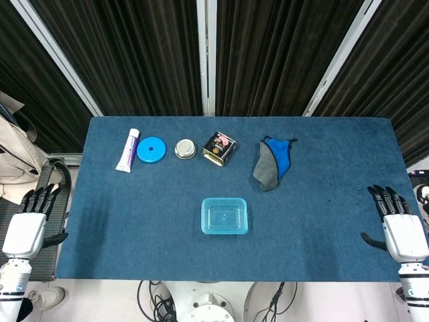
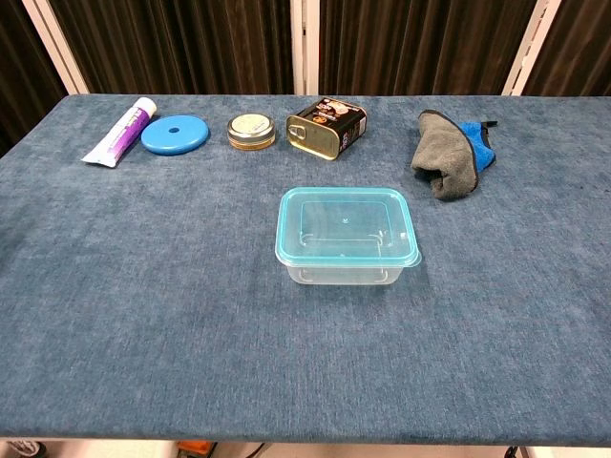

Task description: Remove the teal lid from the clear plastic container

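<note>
Teal lid [image 2: 347, 225] seated on clear plastic container [image 2: 344, 274], mid tabletop [image 2: 143, 286]. Left hand [image 1: 28, 225] and right hand [image 1: 399, 227] released, fingers spread, at tabletop edges.

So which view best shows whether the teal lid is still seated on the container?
The chest view: the teal lid sits on the clear plastic container, whose wall shows. The head view looks straight down, showing only the lid's outline.
</note>
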`<act>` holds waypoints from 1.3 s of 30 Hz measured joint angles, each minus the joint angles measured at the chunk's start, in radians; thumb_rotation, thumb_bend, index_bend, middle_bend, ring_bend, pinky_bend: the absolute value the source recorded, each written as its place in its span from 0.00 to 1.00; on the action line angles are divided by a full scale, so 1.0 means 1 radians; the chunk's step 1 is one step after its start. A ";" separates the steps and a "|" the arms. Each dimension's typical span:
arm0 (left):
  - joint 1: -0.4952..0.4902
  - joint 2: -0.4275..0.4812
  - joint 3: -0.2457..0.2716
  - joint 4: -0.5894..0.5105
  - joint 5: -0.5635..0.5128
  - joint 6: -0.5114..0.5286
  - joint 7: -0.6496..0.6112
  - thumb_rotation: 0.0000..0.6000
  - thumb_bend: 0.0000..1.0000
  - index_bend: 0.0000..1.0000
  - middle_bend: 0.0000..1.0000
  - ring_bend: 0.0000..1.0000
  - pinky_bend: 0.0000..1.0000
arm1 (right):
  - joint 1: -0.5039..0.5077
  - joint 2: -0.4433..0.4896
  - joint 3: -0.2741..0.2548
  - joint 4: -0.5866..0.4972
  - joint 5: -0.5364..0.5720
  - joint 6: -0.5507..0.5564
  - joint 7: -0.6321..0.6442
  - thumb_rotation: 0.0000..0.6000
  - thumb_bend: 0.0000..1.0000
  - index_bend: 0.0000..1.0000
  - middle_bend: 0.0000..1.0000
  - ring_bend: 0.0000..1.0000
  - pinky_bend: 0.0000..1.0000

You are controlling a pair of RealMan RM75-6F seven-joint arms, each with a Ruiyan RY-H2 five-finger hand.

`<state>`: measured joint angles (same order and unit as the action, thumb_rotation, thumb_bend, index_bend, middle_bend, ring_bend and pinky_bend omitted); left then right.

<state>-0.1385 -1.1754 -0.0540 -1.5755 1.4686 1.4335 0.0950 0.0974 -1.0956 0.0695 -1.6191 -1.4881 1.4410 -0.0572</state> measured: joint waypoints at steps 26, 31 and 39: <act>-0.296 -0.095 -0.034 -0.055 0.196 -0.243 0.039 1.00 0.02 0.06 0.00 0.00 0.00 | 0.008 -0.042 0.015 0.074 -0.012 0.042 0.075 1.00 0.00 0.00 0.07 0.03 0.15; -0.447 -0.171 -0.052 -0.059 0.230 -0.401 0.030 1.00 0.02 0.06 0.00 0.00 0.00 | -0.012 -0.042 0.005 0.084 -0.019 0.059 0.105 1.00 0.00 0.00 0.06 0.03 0.15; -0.623 -0.325 -0.064 -0.057 0.255 -0.568 0.023 1.00 0.02 0.06 0.00 0.00 0.00 | -0.029 -0.036 0.001 0.084 -0.025 0.083 0.110 1.00 0.00 0.00 0.05 0.03 0.15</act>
<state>-0.7611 -1.5006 -0.1177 -1.6325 1.7235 0.8656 0.1181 0.0687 -1.1315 0.0706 -1.5352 -1.5128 1.5244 0.0533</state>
